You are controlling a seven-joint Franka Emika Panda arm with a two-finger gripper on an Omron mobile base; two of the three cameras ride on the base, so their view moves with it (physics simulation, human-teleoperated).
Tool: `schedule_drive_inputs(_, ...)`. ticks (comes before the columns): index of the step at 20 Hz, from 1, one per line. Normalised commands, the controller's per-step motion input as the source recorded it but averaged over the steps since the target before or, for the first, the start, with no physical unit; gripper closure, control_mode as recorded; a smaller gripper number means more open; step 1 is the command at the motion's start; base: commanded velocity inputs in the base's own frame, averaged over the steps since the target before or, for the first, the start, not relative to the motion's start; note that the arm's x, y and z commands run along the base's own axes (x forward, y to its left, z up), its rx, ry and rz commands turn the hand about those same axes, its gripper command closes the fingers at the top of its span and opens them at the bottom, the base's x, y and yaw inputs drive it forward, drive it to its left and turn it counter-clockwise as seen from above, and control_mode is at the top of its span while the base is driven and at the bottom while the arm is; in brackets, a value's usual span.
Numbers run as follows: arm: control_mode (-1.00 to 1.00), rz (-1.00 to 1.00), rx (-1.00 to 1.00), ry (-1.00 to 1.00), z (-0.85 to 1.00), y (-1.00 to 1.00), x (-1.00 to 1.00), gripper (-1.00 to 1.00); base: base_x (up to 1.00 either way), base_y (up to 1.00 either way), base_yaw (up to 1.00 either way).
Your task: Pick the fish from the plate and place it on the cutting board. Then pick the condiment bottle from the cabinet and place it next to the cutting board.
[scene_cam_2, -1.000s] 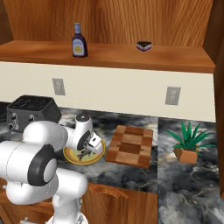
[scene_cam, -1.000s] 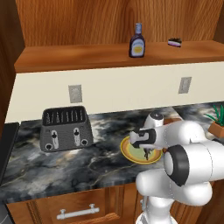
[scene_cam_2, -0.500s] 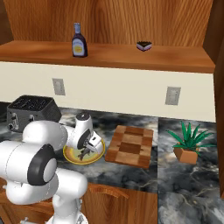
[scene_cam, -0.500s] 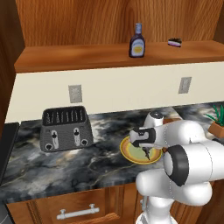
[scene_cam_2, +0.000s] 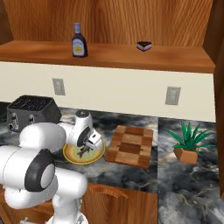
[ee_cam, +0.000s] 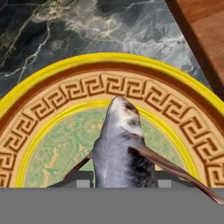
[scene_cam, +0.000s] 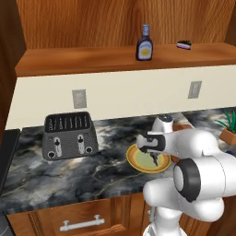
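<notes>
Hand (scene_cam_2: 83,151) lowered over the plate (scene_cam_2: 97,156) on the marble bench (scene_cam: 92,170), its fingers pinching the grey fish (ee_cam: 120,148) above the plate's pale green centre. Checkered cutting board (scene_cam_2: 130,146) just beside the plate. Condiment bottle (scene_cam: 145,44) upright on the cabinet (scene_cam: 83,57) shelf.

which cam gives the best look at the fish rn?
Hand view: the fish sits close up between the fingertips, over the plate, head and fin clear. In the right base view it is a small dark sliver under the gripper. In the left base view it is also just a small dark shape below the gripper.
</notes>
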Motion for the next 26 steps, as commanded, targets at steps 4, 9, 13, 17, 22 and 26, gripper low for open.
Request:
schedule_drive_inputs(4,-1.0,0.0,0.0,0.0,0.43,-0.01,0.0,1.0,0.0,0.0,0.0)
schedule_drive_inputs(9,-1.0,0.0,0.0,0.0,0.4,-0.02,0.0,1.0,0.0,0.0,0.0)
schedule_drive_inputs(13,-1.0,0.0,0.0,0.0,0.29,-0.09,0.0,1.0,0.0,0.0,0.0)
schedule_drive_inputs(17,-1.0,0.0,0.0,0.0,0.18,-0.13,-0.01,1.0,0.0,0.0,0.0)
schedule_drive_inputs(22,-1.0,0.0,0.0,0.0,0.14,-0.24,0.0,1.0,0.0,0.0,0.0)
schedule_drive_inputs(26,-1.0,0.0,0.0,0.0,0.08,-0.33,0.0,1.0,0.0,0.0,0.0)
